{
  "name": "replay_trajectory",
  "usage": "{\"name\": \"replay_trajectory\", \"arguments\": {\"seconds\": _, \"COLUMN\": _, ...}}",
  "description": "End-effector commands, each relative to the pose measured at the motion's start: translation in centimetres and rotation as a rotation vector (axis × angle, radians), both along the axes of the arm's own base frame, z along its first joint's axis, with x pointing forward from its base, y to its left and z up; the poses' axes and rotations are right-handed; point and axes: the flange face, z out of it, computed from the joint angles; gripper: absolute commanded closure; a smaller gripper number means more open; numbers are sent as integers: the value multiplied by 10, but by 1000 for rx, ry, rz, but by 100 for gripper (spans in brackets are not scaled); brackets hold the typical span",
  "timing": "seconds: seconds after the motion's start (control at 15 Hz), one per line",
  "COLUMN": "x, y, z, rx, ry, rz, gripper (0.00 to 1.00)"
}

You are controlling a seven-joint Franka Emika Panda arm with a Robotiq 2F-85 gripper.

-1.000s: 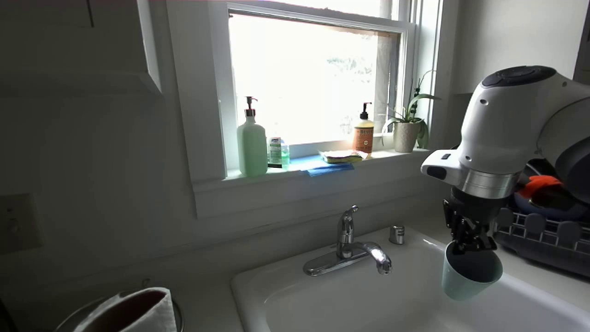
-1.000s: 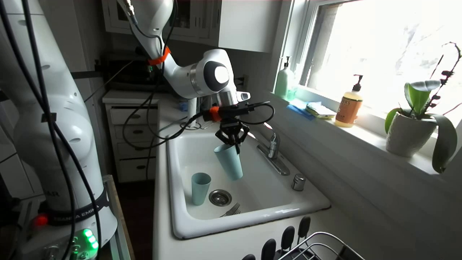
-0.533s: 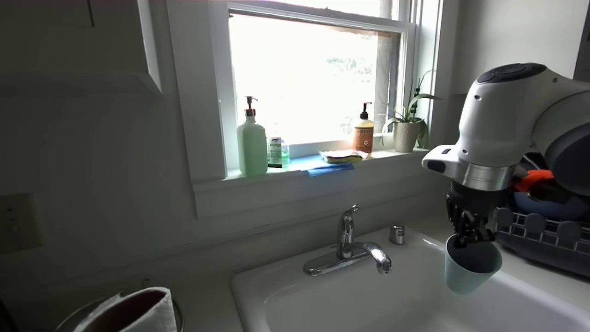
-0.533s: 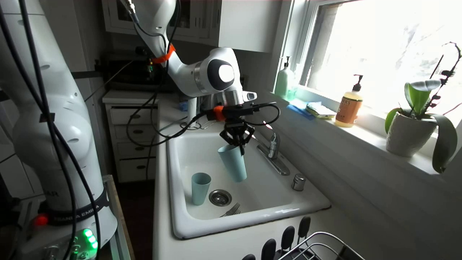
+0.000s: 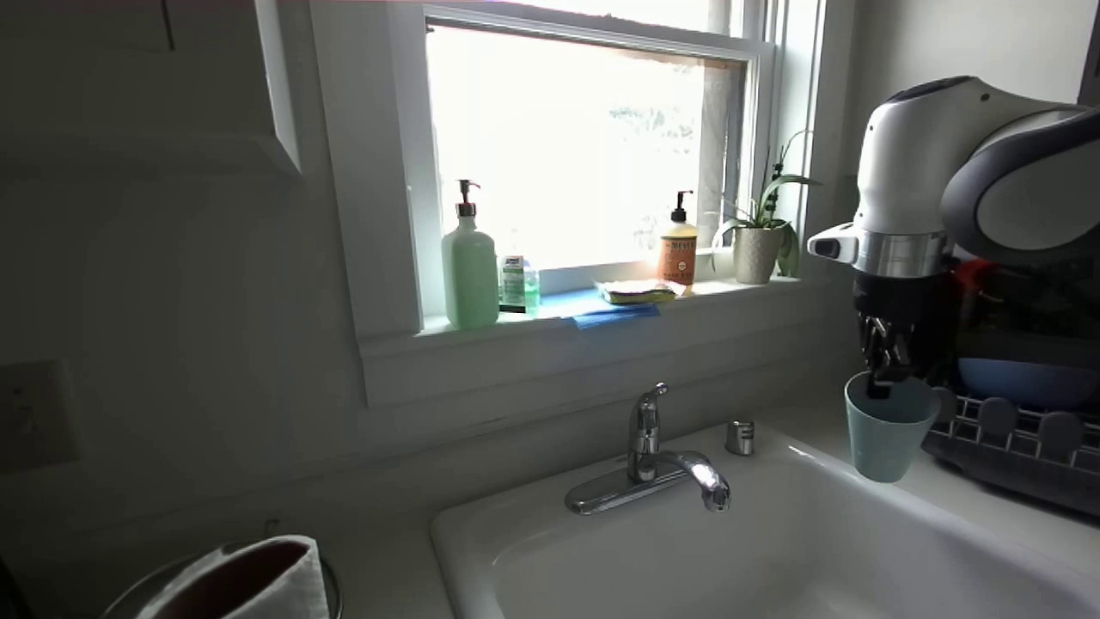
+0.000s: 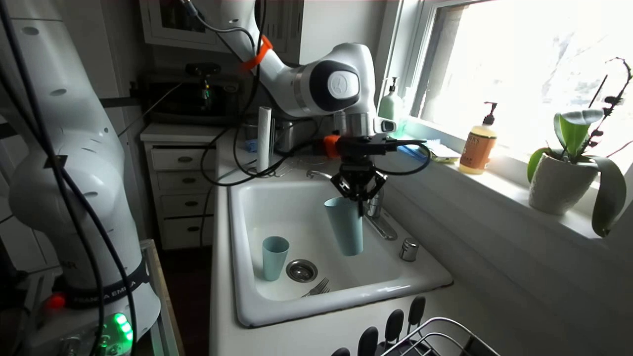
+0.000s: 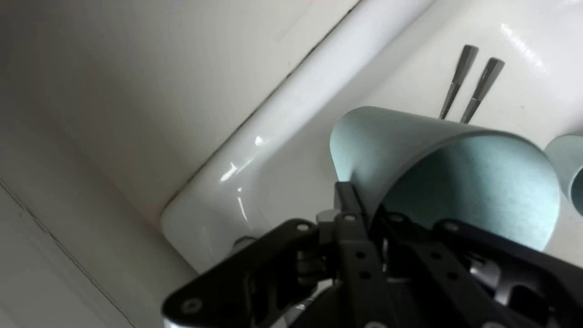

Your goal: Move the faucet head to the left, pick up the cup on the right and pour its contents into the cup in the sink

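Observation:
My gripper [image 6: 360, 203] is shut on the rim of a pale blue-green cup [image 6: 346, 230], with one finger inside the wall and one outside. In the wrist view the held cup [image 7: 391, 136] shows its open mouth; its bottom inside is in shadow. It hangs above the sink [image 6: 237, 257], slightly tilted, in both exterior views [image 5: 885, 447]. A second similar cup [image 6: 273, 262] stands upright in the sink beside the drain; part of it shows at the wrist view's right edge [image 7: 562, 157]. The chrome faucet [image 5: 649, 460] stands at the sink's back edge, partly behind my gripper in an exterior view.
Forks [image 6: 317, 288] lie in the sink near the drain [image 6: 301, 271]. A dish rack [image 5: 1014, 438] stands on the counter beside the sink. Soap bottles [image 5: 471, 266], a sponge [image 5: 636, 292] and a potted plant [image 5: 756, 254] line the window sill. A metal cap [image 6: 409, 249] sits by the faucet.
My gripper has carried the held cup toward the window side of the sink; it sits higher in an exterior view and hangs more upright there. The cup in the sink and the faucet have not moved.

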Motion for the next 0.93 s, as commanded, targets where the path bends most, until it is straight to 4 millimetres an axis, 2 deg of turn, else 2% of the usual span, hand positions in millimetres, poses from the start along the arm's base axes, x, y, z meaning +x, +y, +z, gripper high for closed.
{"name": "replay_trajectory", "arguments": {"seconds": 0.0, "x": 14, "y": -47, "z": 10, "rx": 54, "ry": 3, "rz": -54, "gripper": 99}}
{"name": "replay_trajectory", "arguments": {"seconds": 0.27, "x": 22, "y": -94, "z": 9, "rx": 98, "ry": -20, "rz": -85, "gripper": 99}}
{"name": "replay_trajectory", "arguments": {"seconds": 0.67, "x": 28, "y": -153, "z": 8, "rx": 167, "ry": -50, "rz": -165, "gripper": 99}}
{"name": "replay_trajectory", "arguments": {"seconds": 0.73, "x": 19, "y": -134, "z": 8, "rx": 141, "ry": -41, "rz": -154, "gripper": 99}}
{"name": "replay_trajectory", "arguments": {"seconds": 0.87, "x": 19, "y": -140, "z": 5, "rx": 141, "ry": -37, "rz": -161, "gripper": 95}}
